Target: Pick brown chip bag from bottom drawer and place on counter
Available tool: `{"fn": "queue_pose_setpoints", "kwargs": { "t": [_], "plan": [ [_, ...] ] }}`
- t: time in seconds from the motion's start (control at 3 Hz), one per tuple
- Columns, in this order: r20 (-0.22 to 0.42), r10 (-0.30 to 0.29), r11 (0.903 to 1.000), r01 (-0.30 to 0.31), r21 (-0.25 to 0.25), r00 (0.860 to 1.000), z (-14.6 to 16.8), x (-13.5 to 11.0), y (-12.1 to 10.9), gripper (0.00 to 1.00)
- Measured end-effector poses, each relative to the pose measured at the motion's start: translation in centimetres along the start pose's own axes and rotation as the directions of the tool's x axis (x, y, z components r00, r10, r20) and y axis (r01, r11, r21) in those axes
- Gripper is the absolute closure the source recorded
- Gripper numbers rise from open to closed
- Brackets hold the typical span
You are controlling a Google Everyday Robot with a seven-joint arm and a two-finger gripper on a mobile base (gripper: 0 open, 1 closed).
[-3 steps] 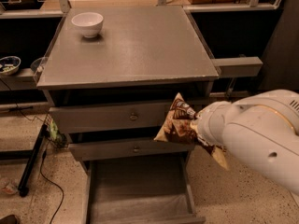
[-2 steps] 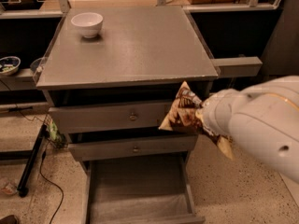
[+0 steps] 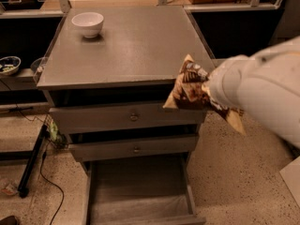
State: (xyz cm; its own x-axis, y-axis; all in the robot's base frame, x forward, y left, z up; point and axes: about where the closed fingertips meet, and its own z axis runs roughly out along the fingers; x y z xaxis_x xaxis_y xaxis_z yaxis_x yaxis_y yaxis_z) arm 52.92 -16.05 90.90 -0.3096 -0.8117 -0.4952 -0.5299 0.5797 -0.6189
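Note:
The brown chip bag [image 3: 188, 87] hangs in the air at the counter's front right corner, level with the counter's edge and the top drawer. My gripper [image 3: 209, 95] is at the end of the white arm coming in from the right, shut on the bag's right side; the arm's bulk hides the fingers. The counter [image 3: 126, 48] is the flat grey top of the cabinet. The bottom drawer [image 3: 138, 189] is pulled out below, with its grey floor bare.
A white bowl [image 3: 87, 23] stands at the counter's back left. The two upper knobbed drawers [image 3: 133, 117] sit slightly ajar. At the left are a low shelf with a small dish [image 3: 8, 64], a black stand leg [image 3: 30, 161] and a cable [image 3: 47, 182] on the floor.
The arm has lifted the chip bag from drawer height up to the counter's front edge and moved it slightly right.

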Motion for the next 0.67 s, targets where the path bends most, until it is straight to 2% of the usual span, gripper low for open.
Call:
{"fn": "queue_pose_setpoints", "kwargs": {
  "t": [0.33, 0.67],
  "plan": [
    [0.044, -0.038, 0.9984, 0.036, 0.044, 0.998, -0.94, -4.22, -3.89, 1.00],
    [0.046, -0.037, 0.9984, 0.035, 0.045, 0.998, -0.96, -4.30, -3.95, 1.00]
  ]
}}
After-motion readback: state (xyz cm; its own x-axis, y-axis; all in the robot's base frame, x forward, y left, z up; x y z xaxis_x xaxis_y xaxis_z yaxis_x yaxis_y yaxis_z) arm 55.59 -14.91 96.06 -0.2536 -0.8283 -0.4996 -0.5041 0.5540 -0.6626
